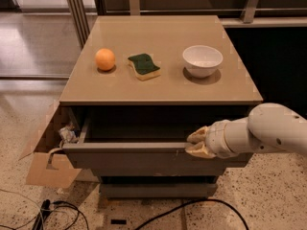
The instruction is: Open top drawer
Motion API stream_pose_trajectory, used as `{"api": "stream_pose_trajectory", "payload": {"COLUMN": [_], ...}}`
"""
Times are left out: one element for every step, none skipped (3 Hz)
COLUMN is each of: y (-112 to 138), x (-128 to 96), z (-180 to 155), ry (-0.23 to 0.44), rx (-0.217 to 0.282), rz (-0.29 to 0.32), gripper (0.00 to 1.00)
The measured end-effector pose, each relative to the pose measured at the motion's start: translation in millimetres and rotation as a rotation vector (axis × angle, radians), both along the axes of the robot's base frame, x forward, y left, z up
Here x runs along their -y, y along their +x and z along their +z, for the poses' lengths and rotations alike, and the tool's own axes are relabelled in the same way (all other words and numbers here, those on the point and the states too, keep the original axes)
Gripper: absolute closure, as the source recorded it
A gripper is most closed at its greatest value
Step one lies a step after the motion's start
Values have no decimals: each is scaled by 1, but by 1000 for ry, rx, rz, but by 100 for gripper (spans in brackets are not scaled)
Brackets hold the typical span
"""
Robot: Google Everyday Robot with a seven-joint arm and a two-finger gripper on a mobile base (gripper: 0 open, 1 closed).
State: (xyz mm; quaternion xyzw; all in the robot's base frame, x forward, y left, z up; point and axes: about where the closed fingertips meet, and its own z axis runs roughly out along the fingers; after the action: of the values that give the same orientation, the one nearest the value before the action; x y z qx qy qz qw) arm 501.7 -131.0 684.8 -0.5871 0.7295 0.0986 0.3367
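Note:
The top drawer (129, 156) is a wide dark grey handleless drawer, pulled partly out from under the tan cabinet top (160, 87). Its inside is dark and in shadow. My gripper (196, 143) comes in from the right on a white arm (268, 131). Its pale fingers (197, 135) sit at the top edge of the drawer front, right of centre, one above and one just below that edge. A shorter dark drawer front (153, 189) shows below.
On the cabinet top stand an orange (105, 59), a green and yellow sponge (144, 66) and a white bowl (202, 60). An open cardboard box (48, 162) with crumpled stuff sits at the cabinet's left. Black cables (67, 212) lie on the speckled floor.

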Motion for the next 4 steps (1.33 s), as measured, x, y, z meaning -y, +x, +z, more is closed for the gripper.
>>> {"api": "stream_pose_trajectory", "payload": {"y": [0, 0, -2, -9], "x": [0, -3, -6, -7], "z": [0, -3, -13, -28], "ry": [0, -3, -3, 6], "rx": [0, -5, -21, -42], "rz": [0, 7, 12, 16], "gripper": [13, 0, 0, 0]}}
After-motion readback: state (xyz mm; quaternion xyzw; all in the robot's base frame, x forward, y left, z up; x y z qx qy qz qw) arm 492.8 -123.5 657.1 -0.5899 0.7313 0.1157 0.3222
